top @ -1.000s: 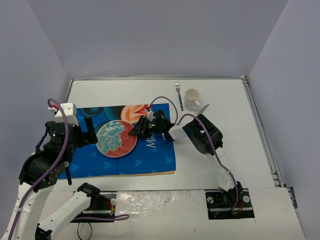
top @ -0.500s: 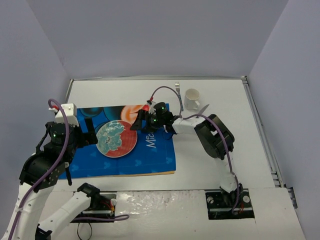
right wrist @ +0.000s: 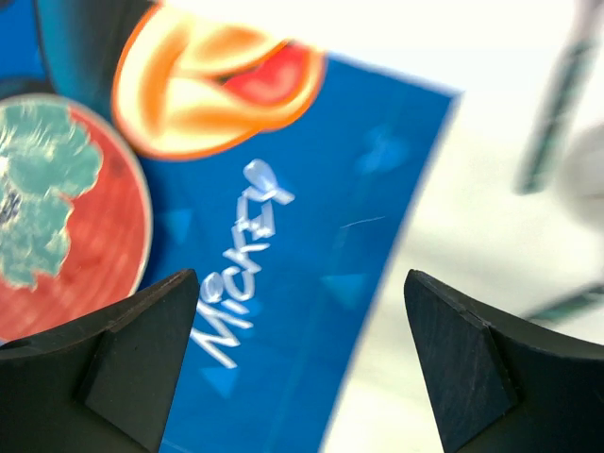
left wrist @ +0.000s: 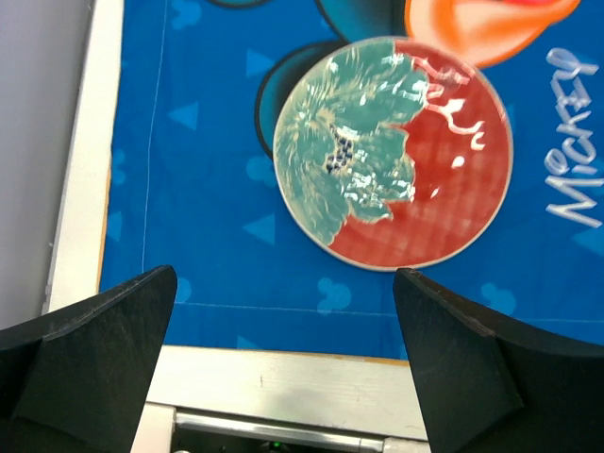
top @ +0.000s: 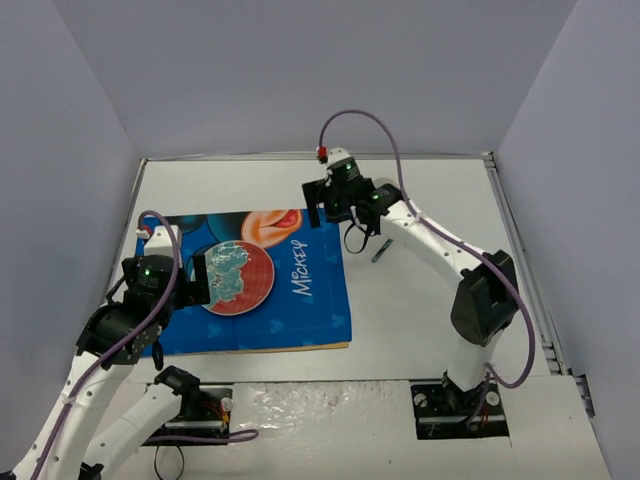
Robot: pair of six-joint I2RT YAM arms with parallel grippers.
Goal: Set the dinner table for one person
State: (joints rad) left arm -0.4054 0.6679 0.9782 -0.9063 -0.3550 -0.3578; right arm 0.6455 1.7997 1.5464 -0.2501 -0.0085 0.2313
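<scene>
The table (top: 400,320) is the wide white top that fills the floor of the overhead view, with both arms bolted at its near edge. It looks hard, flat and smooth. It is not something to grip, and anything set on it will probably slide easily.

At the left, the left gripper (left wrist: 285,274) hovers over the near edge of the mat (left wrist: 189,189). Its fingers are spread wide with nothing between them. Just ahead of it, the plate (left wrist: 392,156) lies flat on the mat. The plate looks glazed, so I judge it stiff, slick and breakable. The rim is the only place to pinch it, and it sits low against the cloth.

The mat seems thin and limp. It would likely drag or wrinkle if pushed.

Further right, the right gripper (right wrist: 300,276) is stretched out over the mat's far right corner, also wide open and empty.

Right of that, a thin utensil (top: 380,251) lies on bare table. It is too small and blurred to tell which kind. It looks light and rigid, and would best be taken across its handle.
</scene>
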